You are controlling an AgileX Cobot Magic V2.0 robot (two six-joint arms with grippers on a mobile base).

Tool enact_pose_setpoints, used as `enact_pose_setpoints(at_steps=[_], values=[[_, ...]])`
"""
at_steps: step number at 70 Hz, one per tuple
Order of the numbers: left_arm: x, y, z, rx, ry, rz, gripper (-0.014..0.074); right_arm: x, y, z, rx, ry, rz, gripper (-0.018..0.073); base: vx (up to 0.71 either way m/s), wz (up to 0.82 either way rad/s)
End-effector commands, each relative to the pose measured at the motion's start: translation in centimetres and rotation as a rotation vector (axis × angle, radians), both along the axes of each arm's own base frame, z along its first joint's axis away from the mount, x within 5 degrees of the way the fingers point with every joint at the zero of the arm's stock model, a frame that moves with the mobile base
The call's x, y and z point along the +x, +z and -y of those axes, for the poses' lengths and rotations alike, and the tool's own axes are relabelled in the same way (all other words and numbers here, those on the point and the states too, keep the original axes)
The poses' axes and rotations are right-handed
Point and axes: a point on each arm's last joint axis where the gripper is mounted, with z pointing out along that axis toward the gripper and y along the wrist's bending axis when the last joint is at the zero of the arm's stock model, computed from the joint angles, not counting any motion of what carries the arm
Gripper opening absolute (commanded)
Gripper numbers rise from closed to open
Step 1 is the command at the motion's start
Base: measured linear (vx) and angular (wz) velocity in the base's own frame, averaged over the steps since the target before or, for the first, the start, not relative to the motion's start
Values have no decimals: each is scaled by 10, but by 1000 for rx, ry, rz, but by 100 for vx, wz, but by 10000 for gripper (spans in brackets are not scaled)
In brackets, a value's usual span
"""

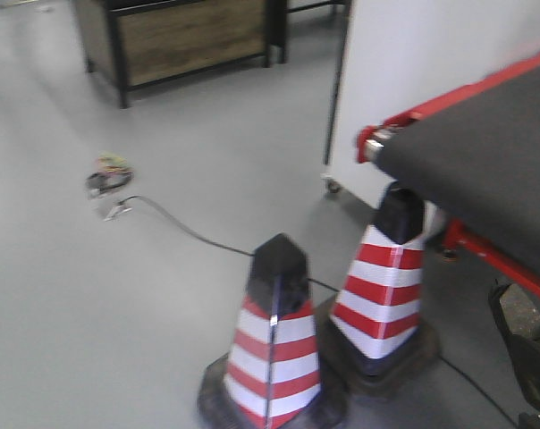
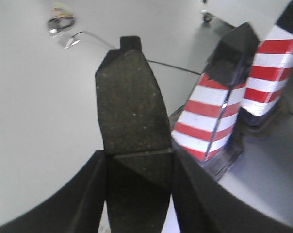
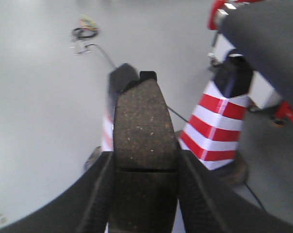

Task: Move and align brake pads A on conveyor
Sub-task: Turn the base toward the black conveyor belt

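Left tool [image 2: 138, 162] gripping speckled dark brake pad [image 2: 129, 102], groove apparently midway

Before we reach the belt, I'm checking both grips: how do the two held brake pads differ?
The left pad looks near-black; the right pad looks browner and more speckled. The left pad leans slightly left in its view; the right pad sits straight. Shared: each is clamped tab-end outward, in the left pincer and the right pincer.

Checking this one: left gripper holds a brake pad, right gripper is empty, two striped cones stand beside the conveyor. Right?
Not quite. The right gripper is not empty: the right wrist view shows its jaws shut on a brake pad too. The rest stands.
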Motion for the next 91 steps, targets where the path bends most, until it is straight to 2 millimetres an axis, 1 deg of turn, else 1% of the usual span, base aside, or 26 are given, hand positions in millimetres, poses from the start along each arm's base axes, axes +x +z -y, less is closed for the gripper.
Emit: enact_pose_setpoints(at_steps=[1, 33, 91], values=[[4, 15, 0, -19, 4, 106, 157, 4, 18, 0, 15, -3, 118, 100, 27, -74], [4, 15, 0, -19, 4, 106, 157, 4, 18, 0, 15, -3, 118, 100, 21, -74], [4, 15, 0, -19, 4, 106, 157, 4, 18, 0, 15, -3, 118, 100, 16, -61]])
